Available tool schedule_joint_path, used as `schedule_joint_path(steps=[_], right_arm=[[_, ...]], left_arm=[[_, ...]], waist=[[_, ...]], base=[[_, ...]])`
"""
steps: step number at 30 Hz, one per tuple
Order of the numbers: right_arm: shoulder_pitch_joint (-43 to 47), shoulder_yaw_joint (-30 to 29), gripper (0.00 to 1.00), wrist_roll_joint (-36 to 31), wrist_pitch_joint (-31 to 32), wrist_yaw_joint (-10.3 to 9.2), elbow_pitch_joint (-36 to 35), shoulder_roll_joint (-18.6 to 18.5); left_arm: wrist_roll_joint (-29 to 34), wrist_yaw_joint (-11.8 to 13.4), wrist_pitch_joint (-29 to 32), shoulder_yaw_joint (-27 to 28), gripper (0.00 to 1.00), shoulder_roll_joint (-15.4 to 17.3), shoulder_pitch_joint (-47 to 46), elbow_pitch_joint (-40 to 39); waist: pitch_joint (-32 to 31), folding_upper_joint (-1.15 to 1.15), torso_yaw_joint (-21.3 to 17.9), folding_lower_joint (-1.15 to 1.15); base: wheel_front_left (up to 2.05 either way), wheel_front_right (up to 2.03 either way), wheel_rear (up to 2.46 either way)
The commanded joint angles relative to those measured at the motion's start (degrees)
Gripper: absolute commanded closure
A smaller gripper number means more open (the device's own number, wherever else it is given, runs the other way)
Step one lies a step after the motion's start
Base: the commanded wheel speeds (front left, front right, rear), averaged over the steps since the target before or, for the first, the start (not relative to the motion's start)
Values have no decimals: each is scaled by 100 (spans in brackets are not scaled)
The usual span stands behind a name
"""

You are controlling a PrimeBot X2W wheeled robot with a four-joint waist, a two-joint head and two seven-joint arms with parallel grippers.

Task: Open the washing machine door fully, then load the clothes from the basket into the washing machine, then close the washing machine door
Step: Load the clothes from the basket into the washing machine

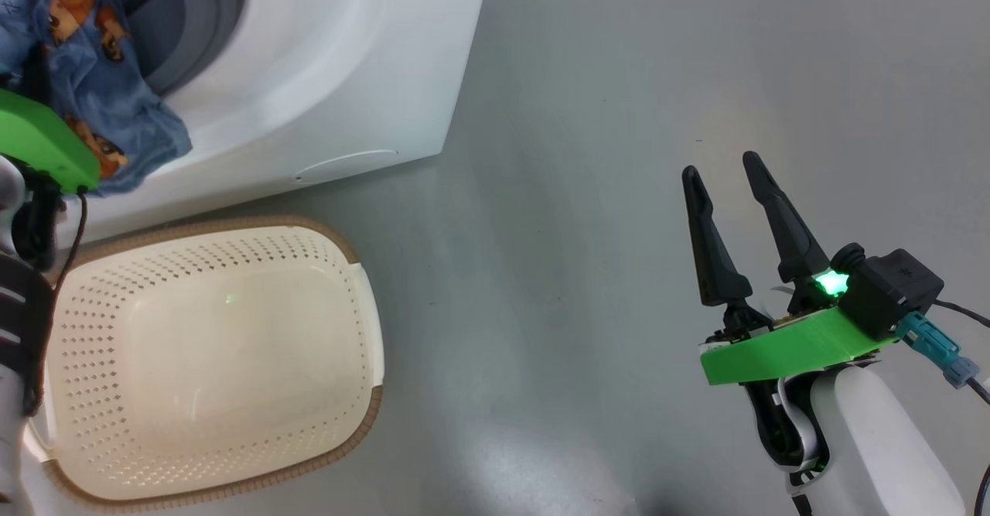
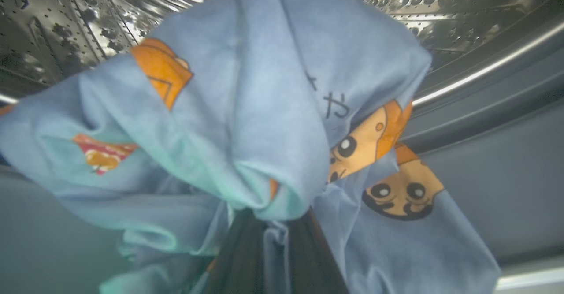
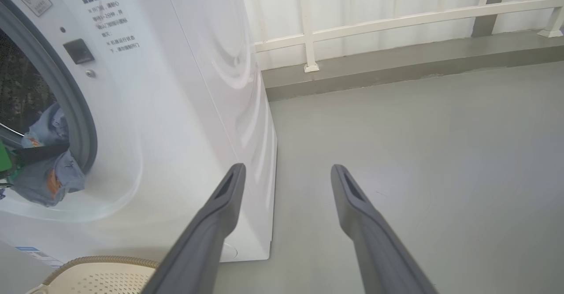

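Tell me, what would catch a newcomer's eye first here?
The light blue clothes printed with orange bears, bunched between the dark fingers of the left gripper at the washing machine's round opening, with the steel drum behind them. Before the machine the cream perforated basket stands on the grey floor. At the lower right the right gripper hangs open, holding nothing.

The clothes (image 2: 264, 109), light blue with orange bears, hang bunched in the open mouth of the white washing machine (image 1: 332, 75). The cream perforated basket (image 1: 340, 284), brown-rimmed, sits upright just before it.
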Motion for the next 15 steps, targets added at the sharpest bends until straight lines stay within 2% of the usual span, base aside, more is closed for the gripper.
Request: schedule_joint_path(steps=[1, 7, 15], right_arm=[[12, 78, 0, -83, -46, 43, -126, 22], [4, 63, 0, -108, -46, 43, -170, 29], [-70, 163, 0, -119, -46, 43, -258, 48]], left_arm=[[-24, 7, -54, 75, 100, 251, -151, -62], [-43, -34, -697, 69, 100, 222, -364, -399], [-6, -45, -838, 120, 100, 500, -913, -814]], waist=[[-9, 0, 16, 0], [80, 0, 88, 0], [523, 0, -58, 0]], base=[[0, 0, 0], [0, 0, 0], [0, 0, 0]])
